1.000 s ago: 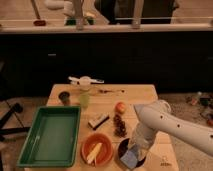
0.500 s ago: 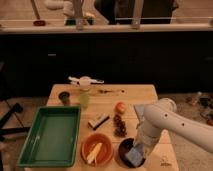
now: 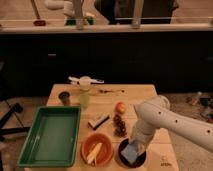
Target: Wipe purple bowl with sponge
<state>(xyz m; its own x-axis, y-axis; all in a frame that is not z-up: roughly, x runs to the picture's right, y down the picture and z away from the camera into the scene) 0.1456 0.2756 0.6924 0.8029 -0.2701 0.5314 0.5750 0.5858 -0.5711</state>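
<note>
One sponge [image 3: 129,153] lies inside the purple bowl [image 3: 121,156] at the table's [image 3: 155,97] near right, long axis tilted near-left to far-right. Above it the gripper [image 3: 138,146] reaches down; its grip cannot be told. Just left sits the orange bowl [image 3: 97,150].

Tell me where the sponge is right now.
In the camera view the sponge sits inside the purple bowl at the table's front right, just right of the orange bowl, with the gripper directly over it.
</note>
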